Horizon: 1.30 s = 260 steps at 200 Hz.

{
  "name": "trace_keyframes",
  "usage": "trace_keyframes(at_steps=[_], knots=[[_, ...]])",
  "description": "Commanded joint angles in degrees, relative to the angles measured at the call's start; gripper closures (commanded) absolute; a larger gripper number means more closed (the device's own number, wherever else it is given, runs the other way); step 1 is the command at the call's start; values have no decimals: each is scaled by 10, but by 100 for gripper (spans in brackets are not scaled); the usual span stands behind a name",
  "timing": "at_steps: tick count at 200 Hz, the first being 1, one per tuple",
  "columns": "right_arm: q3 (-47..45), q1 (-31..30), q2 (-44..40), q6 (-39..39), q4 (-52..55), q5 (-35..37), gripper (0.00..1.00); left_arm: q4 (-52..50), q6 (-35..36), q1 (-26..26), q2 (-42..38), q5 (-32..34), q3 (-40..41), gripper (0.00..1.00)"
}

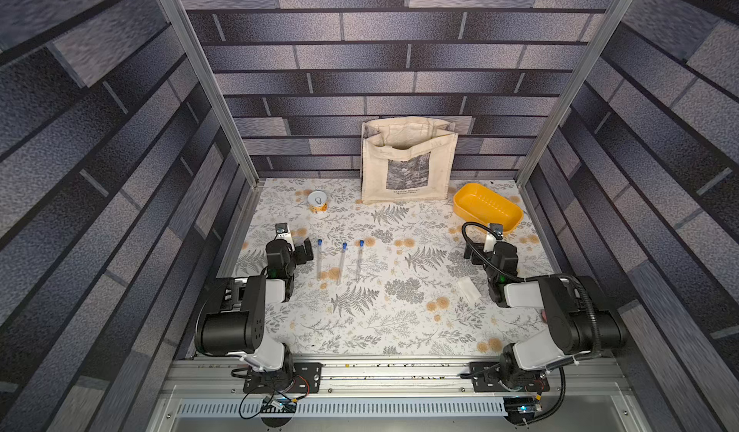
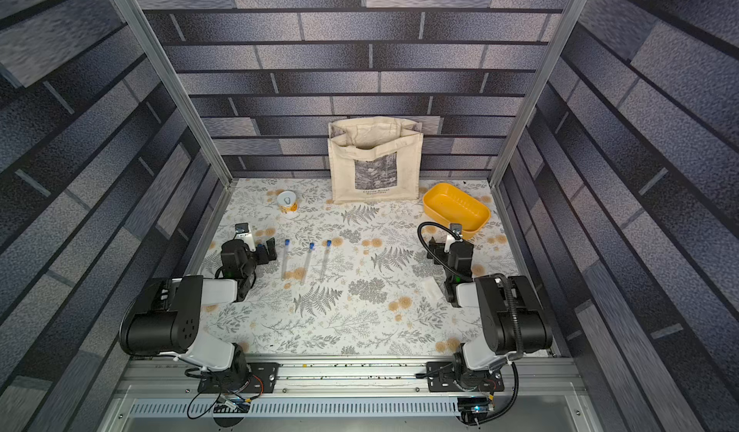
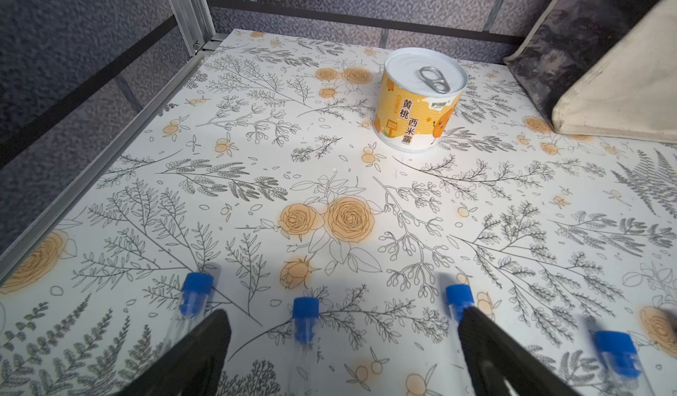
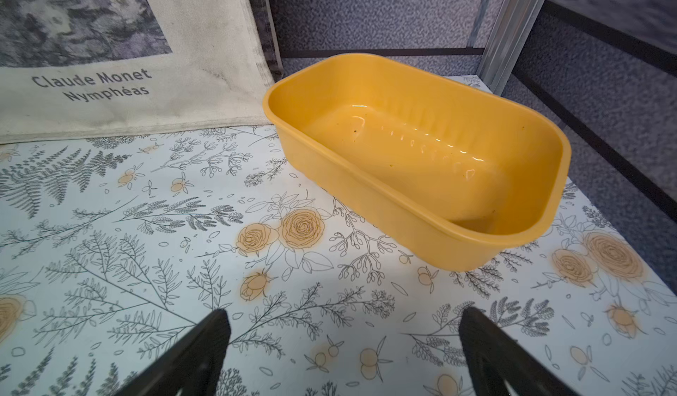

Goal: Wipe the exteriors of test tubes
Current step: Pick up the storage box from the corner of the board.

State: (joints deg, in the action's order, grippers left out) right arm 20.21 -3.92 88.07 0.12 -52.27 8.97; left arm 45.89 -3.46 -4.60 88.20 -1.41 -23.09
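Bench [image 1: 400,330]: a floral-printed surface carried everything; the tote bag at its rear centre served as the landmark.

Left tool [image 3: 343,313]: it sat far to the left of the tote bag and nearer the arm bases. Its two dark fingers [image 3: 205,346] were spread wide and clamped nothing.

Can [image 1: 318,202]: it stood upright with its pull-ring lid on top, to the left of the tote bag and close to the same rear edge.

Test tubes [image 1: 340,264]: three clear tubes lay flat in both top views, side by side but apart, in front of the tote bag and to its left. Their blue caps [image 3: 196,288] pointed towards the bag's end of the bench. The left wrist view showed four caps, one of them between the fingers in view, though contact could not be told.

Tote bag [image 1: 408,166]: a cream canvas bag stood upright against the back wall, printed "Claude Monet Nymphéas".

Cloth [image 1: 468,289]: a small white folded piece lay flat, well in front of the tote bag and to its right.

Right tool [image 4: 344,313]: it sat in front of the tote bag and to its right, with fingers spread wide over bare bench.

Tub [image 1: 488,206]: a yellow oblong tub stood just right of the tote bag, apart from it.
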Motion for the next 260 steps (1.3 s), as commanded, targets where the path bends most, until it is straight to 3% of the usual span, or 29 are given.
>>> trace_keyframes(at_steps=[1,166,214,260], knots=[[3,3,2,-4,-10,-7,0,9,2,-2,3,1,-11,0],[3,3,0,-1,-11,5,0,12,1,-4,1,-2,-9,0],[5,4,-72,3,52,18,0,-80,4,8,-71,27,-28,0],[60,4,-168,47,254,21,0,-222,-19,48,-178,86,-76,0]])
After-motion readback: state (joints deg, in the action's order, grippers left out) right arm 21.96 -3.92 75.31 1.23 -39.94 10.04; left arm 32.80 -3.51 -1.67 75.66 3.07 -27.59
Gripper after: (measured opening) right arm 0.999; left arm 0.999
